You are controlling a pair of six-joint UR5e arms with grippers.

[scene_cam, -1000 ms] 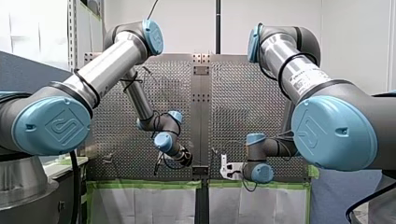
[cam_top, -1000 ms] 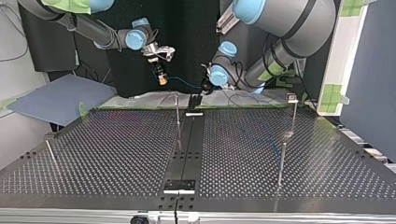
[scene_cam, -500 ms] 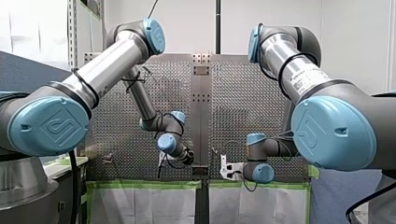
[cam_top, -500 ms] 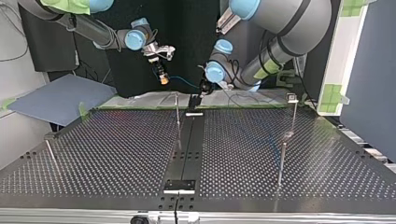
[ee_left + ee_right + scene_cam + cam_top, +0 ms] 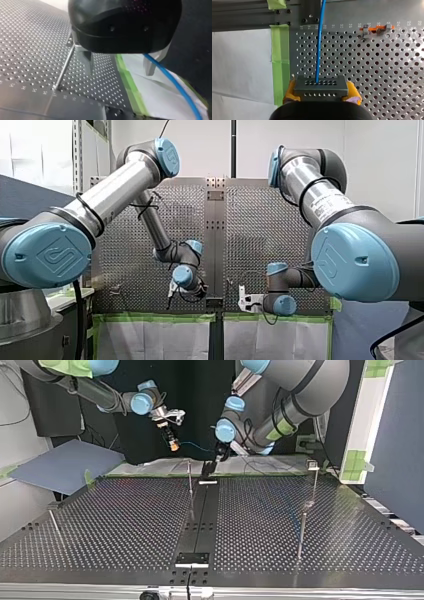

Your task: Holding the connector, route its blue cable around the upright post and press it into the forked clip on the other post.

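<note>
Two yellow pads (image 5: 353, 93) of our right jaws clamp the connector (image 5: 321, 86), a dark flat block dotted with small holes. Its thin blue cable (image 5: 319, 45) runs straight ahead over the perforated metal tabletop (image 5: 387, 70). Our left jaws stand spread, the cable beside one metal finger (image 5: 149, 65).

We find bright, even light overhead; glare sheens the perforated tabletop (image 5: 25, 37), and the backdrop (image 5: 200, 405) lies dark.
</note>
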